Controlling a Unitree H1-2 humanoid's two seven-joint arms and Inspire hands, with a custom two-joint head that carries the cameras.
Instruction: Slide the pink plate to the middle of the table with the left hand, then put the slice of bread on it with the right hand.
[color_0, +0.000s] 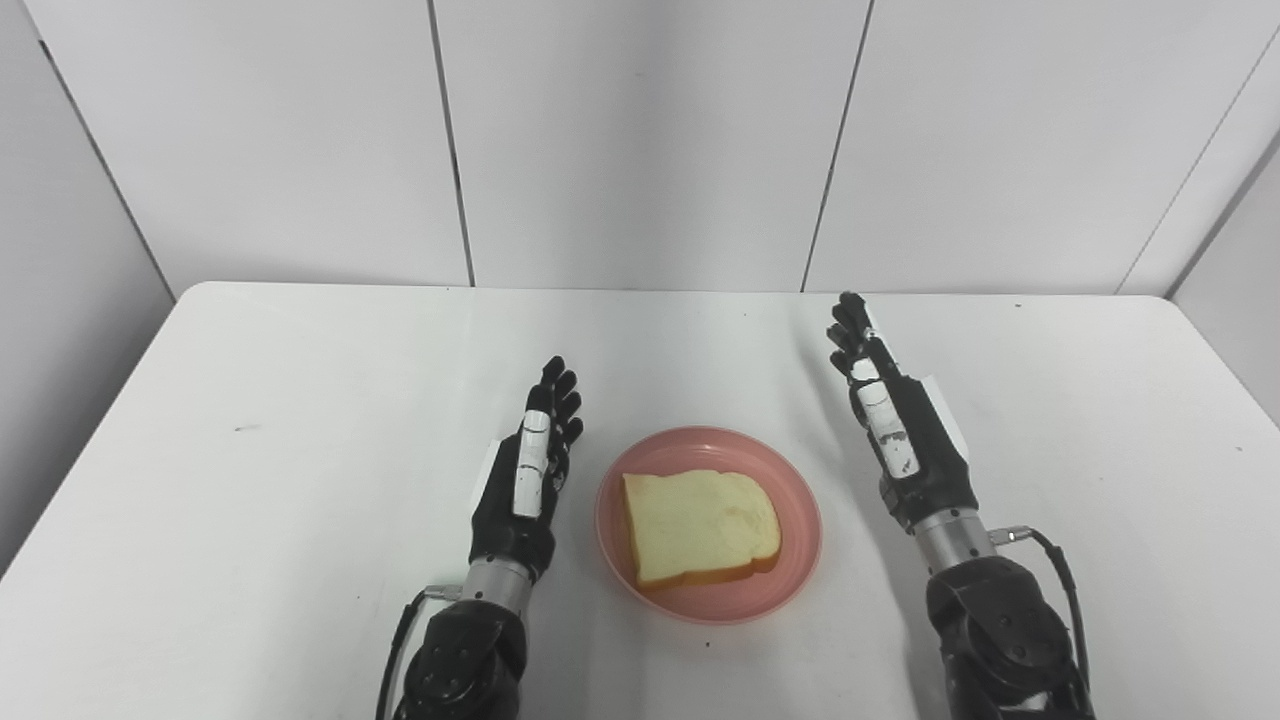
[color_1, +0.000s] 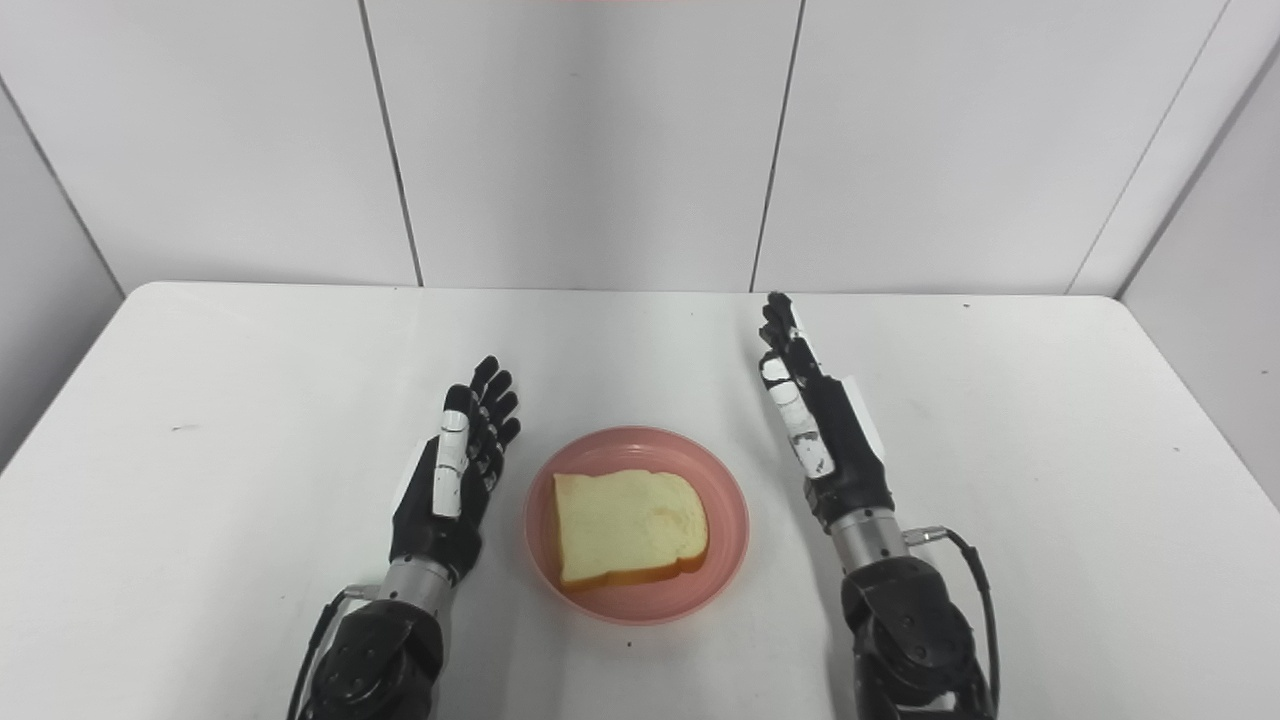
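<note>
Both hands, left (color_0: 525, 470) and right (color_0: 895, 420), flank the pink plate (color_0: 790, 560) bearing the bread slice (color_0: 700, 525), fingers extended, holding nothing.

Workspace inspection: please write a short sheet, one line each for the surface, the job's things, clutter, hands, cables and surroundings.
Surface: white table, a few small dark specks.
Job's things: pink plate near the middle, toward the front edge; slice of bread lying flat on it.
Clutter: nothing seen.
Hands: left hand open, left of the plate, apart from it; right hand open, right of the plate, holding nothing.
Cables: black cable at the right wrist; another at the left wrist.
Surroundings: white wall panels behind and at the sides.
</note>
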